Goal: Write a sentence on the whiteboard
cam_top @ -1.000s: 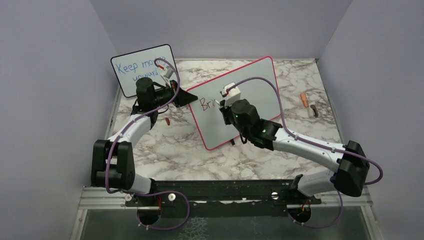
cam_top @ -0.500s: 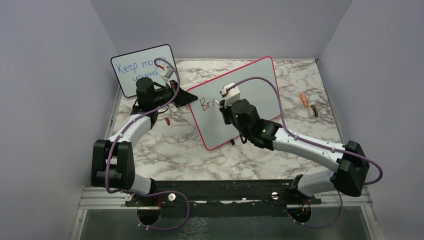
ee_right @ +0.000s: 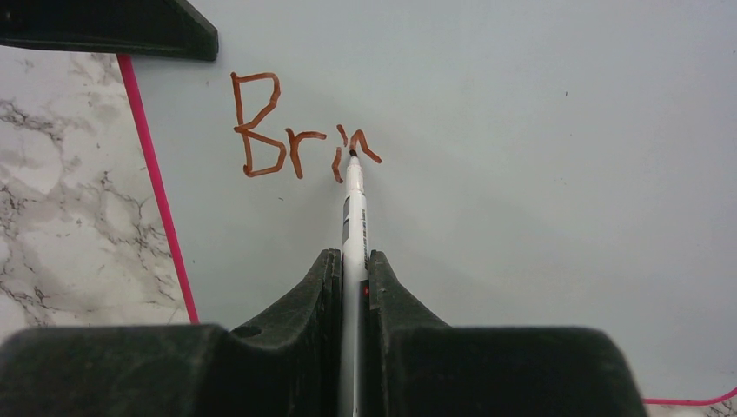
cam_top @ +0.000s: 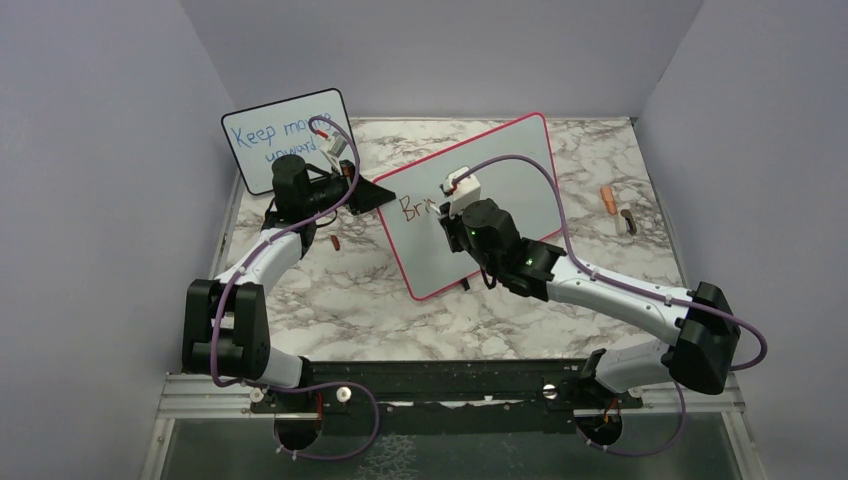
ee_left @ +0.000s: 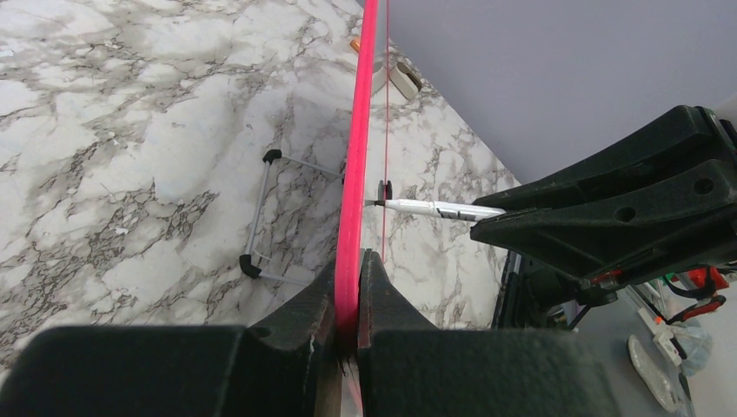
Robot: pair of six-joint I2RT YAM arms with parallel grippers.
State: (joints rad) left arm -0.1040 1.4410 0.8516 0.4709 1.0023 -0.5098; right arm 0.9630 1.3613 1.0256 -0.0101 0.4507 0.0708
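The whiteboard (cam_top: pixel 510 165) with the red-pink frame stands tilted mid-table. My left gripper (cam_top: pixel 381 195) is shut on its left frame edge (ee_left: pixel 358 148), jaws either side of the pink rim, as the left wrist view (ee_left: pixel 348 271) shows. My right gripper (cam_top: pixel 447 216) is shut on a white marker (ee_right: pixel 354 217), whose tip touches the board surface (ee_right: pixel 539 174). The sentence (ee_right: pixel 295 129) reads "Bri" in reddish-brown plus a partial arched stroke at the tip. It also shows in the top view (cam_top: pixel 412 208). The marker also shows in the left wrist view (ee_left: pixel 434 208).
A smaller black-framed board (cam_top: pixel 262 135) with blue writing "Keep moving upward" stands at the back left, partly behind my left arm. An orange cap (cam_top: pixel 607 198) and a dark object (cam_top: pixel 628 222) lie at the right. A small brown piece (cam_top: pixel 336 243) lies left of the board. The board's wire stand (ee_left: pixel 261 213) is behind it.
The right gripper has shifted slightly with the marker, and the reddish-brown writing has gained a stroke after "Br". The left arm and the board have not moved.
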